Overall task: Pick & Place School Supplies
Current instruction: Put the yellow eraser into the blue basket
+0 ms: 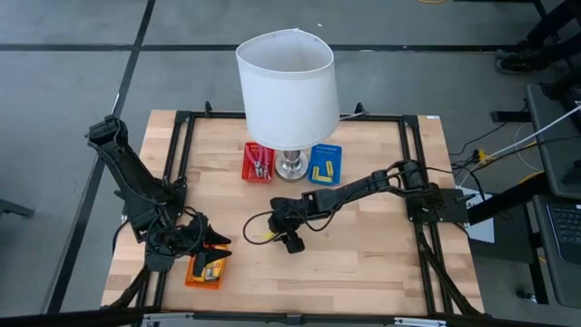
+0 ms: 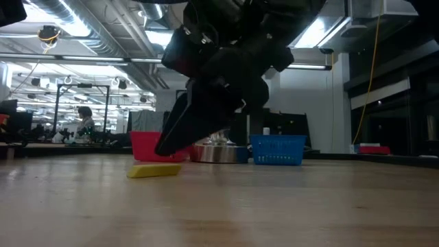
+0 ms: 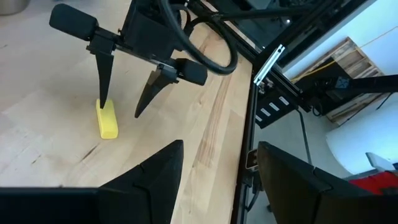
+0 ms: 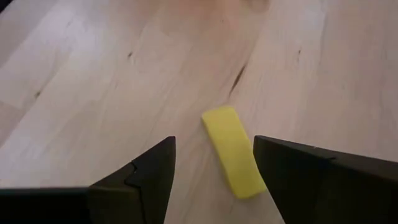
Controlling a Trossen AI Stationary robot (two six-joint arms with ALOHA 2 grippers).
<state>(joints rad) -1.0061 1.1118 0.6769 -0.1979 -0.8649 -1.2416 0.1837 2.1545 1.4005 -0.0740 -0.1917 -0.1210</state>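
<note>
Showing a pale wooden worktop [image 1: 363, 263] inside a black frame, grey floor around it, an open lit hall beyond in the low view.

Near the front-left corner: sitting over the orange basket [image 1: 204, 272], the left gripper [image 1: 216, 242], fingers spread wide, gripping nothing. Basket holding small items, too small to identify.

Toward the back edge, near centre: standing in a row, red basket [image 1: 257, 163] with metal-tipped tools inside, white-shaded lamp [image 1: 287, 86] on its chrome base, blue basket [image 1: 326, 163] with yellow pieces.

Near the worktop's middle: lying flat on bare wood, a plain yellow piece [image 4: 234, 151], not in any basket. Hovering right at it, the right gripper [image 1: 283, 237], arm reaching in from the right edge. Fingers [image 3: 104, 74] standing well apart, pointing down, one tip just beside or touching the piece's end, the other clear of it. Not closing on anything; contact not resolvable from the low view.
</note>
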